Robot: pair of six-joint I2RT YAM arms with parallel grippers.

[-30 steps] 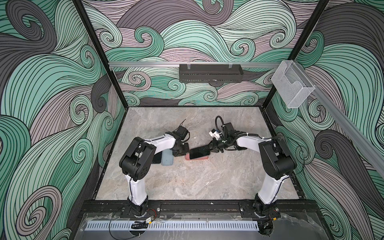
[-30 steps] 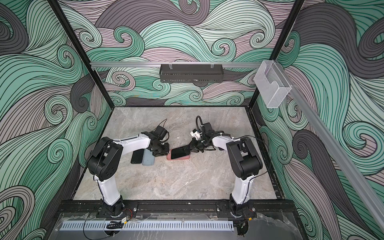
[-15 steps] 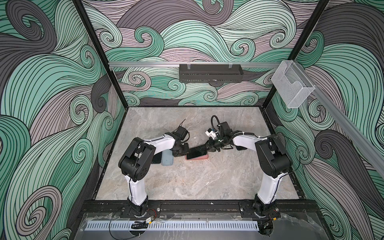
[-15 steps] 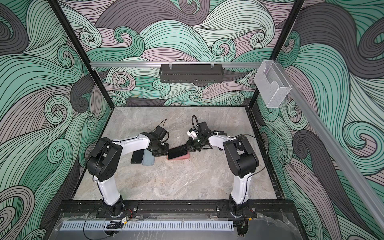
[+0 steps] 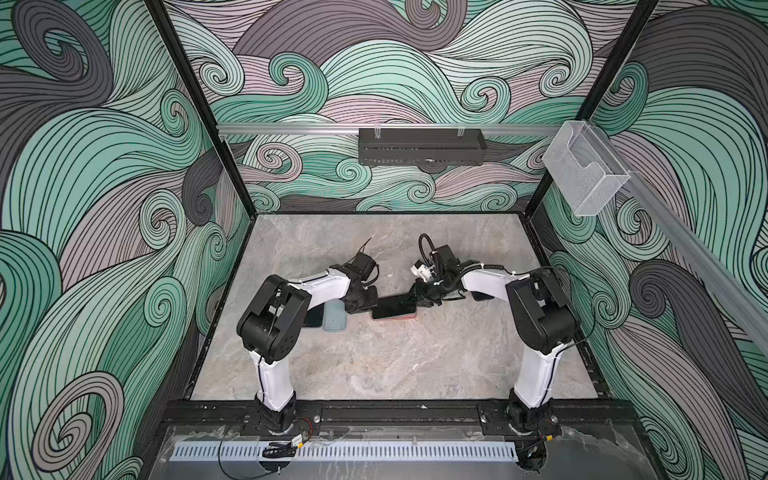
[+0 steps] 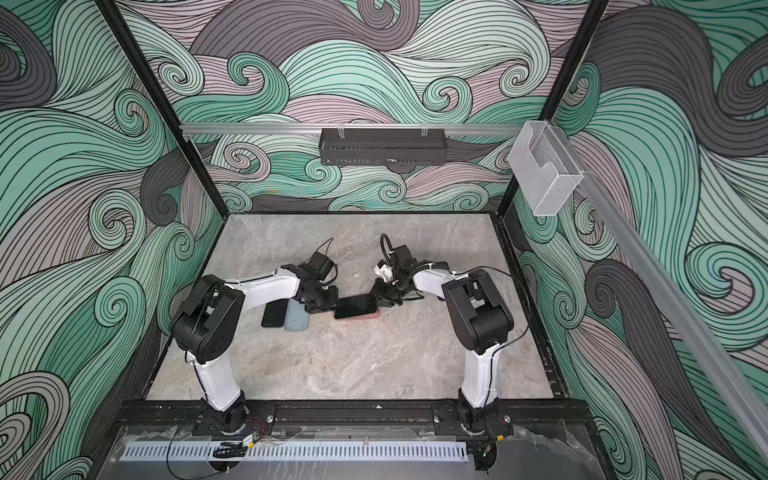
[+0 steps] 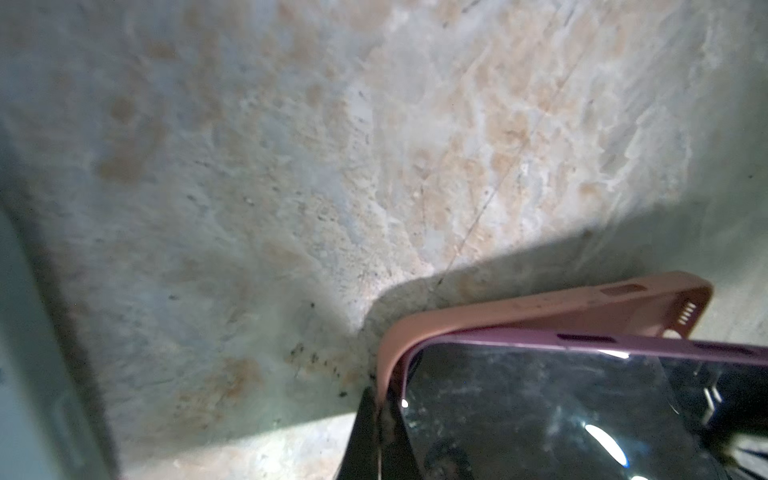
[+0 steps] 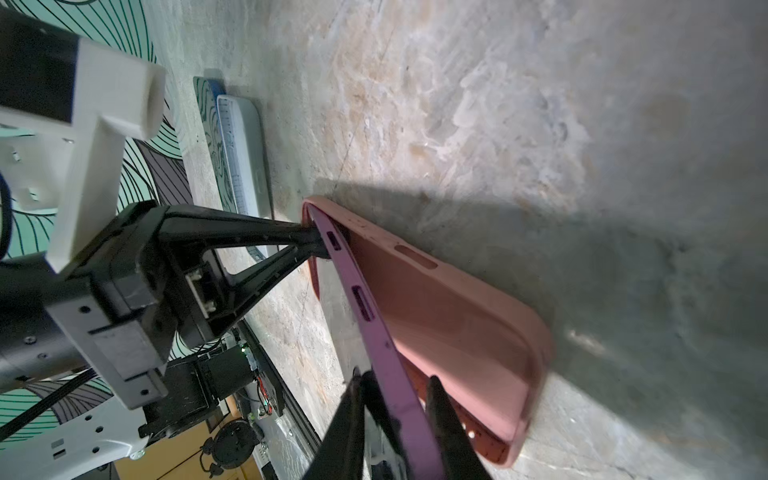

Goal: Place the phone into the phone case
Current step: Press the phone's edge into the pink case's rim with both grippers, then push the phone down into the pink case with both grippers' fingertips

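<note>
Find phone [image 8: 370, 307] tilted over pink phone case [image 8: 457, 316] on table [image 8: 540, 124]: seated at left gripper [image 8: 318, 245] end, raised at right gripper [image 8: 395, 378] end. Note left gripper pinched fully shut on phone case rim. Note right gripper narrowly parted astride phone edge; cannot tell whether gripping.

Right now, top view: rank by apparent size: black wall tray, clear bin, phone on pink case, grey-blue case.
1. Black wall tray and clear bin: too close to call.
2. Phone.
3. Grey-blue case, partly hidden.
</note>
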